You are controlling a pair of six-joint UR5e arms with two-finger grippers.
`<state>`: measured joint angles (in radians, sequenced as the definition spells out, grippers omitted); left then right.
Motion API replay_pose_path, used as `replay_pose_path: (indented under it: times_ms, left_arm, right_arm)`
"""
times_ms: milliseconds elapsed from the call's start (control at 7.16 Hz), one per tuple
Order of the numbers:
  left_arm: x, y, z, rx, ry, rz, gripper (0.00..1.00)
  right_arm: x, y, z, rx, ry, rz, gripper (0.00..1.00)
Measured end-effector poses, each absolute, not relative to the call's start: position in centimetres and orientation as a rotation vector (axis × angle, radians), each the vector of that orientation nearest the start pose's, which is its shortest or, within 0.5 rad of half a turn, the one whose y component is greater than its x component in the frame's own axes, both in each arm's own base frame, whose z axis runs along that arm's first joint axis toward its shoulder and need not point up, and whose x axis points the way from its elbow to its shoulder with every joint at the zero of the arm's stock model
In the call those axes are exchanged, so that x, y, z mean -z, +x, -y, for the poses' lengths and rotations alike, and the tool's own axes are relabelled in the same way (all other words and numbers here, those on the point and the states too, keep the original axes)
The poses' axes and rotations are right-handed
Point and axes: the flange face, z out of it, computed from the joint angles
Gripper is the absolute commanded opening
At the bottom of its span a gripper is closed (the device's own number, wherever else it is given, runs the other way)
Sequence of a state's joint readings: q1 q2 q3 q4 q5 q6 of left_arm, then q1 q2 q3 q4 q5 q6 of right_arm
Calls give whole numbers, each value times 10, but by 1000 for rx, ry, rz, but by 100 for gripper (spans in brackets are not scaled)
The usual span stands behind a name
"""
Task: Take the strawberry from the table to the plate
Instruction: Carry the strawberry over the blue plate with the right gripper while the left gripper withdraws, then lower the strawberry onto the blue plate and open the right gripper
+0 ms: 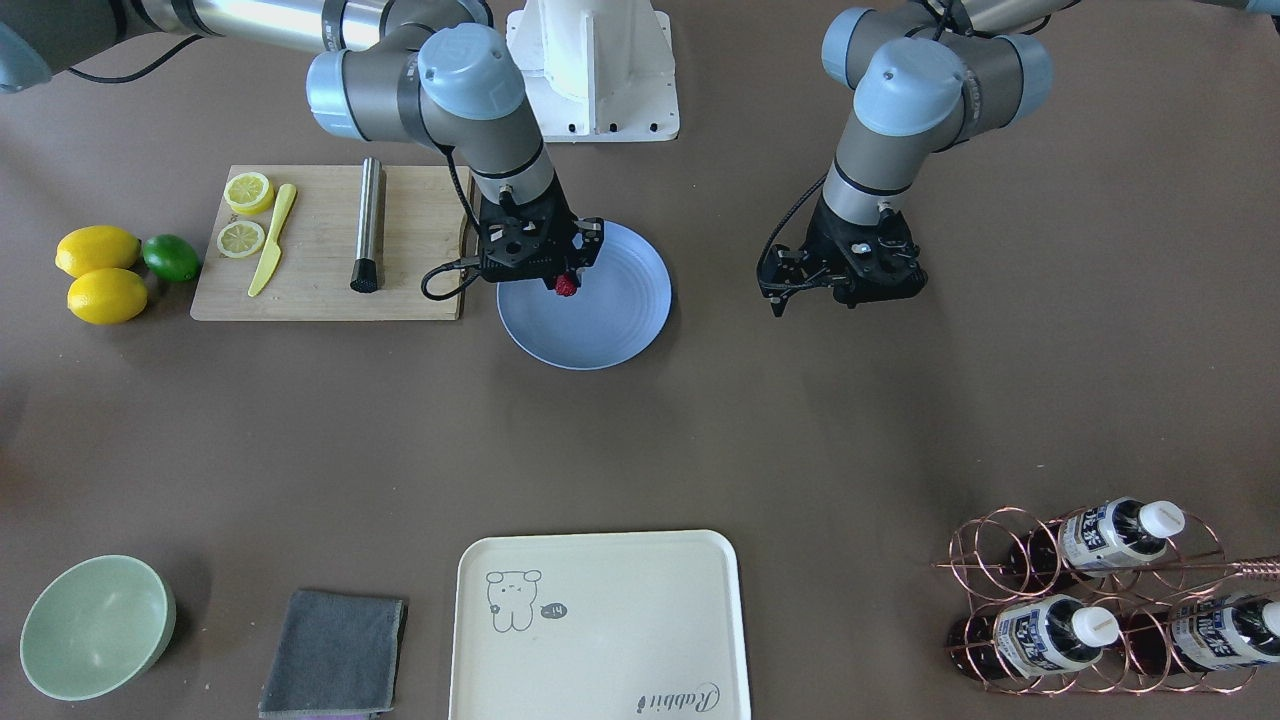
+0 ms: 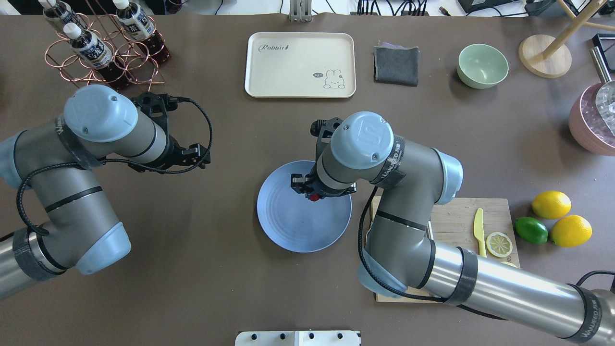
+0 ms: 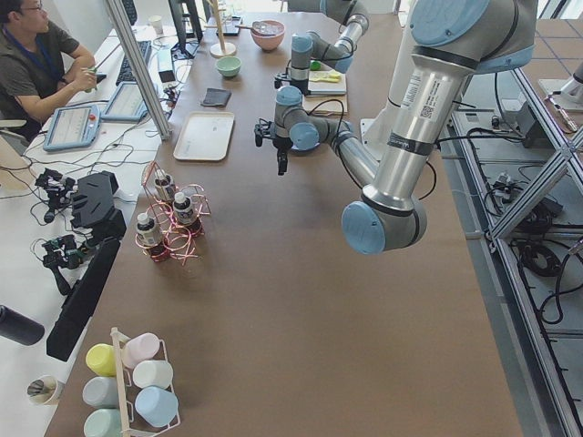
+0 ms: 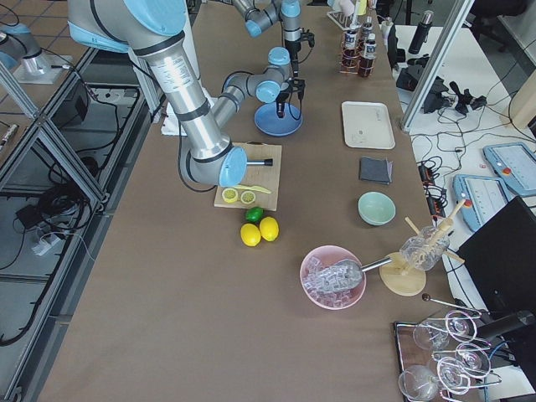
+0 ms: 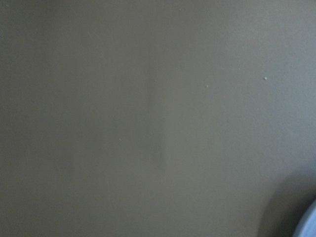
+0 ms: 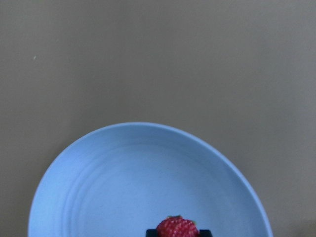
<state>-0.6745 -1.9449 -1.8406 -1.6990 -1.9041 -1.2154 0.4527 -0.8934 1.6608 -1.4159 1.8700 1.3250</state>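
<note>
Right wrist-mounted view, bumpy red strawberry [image 6: 177, 227] pinched in right hand [image 6: 177, 232], above ringed matte blue plate [image 6: 118, 187]

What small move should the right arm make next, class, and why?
Probably open the right gripper: it is shut on the strawberry, which hangs over the blue-grey plate, well inside its rim, so a release should drop it onto the plate.

An aluminium post [image 3: 137, 64] stands by a white side bench [image 3: 23, 269] carrying a tablet [image 3: 73, 126]; tiled floor [image 4: 38, 10] lies beyond.
</note>
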Motion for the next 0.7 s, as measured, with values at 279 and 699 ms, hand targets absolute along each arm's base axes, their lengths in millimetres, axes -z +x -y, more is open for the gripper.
replay_pose_path:
  times_ms: [279,699]
  left_arm:
    - [-334,391,467,164,120,-801,97]
    - [-334,385,468,165,127,-804,97]
  right_arm:
    - [-199,-594,376,-50,66,931,0]
    - [-212,-604,379,-50,70,899,3]
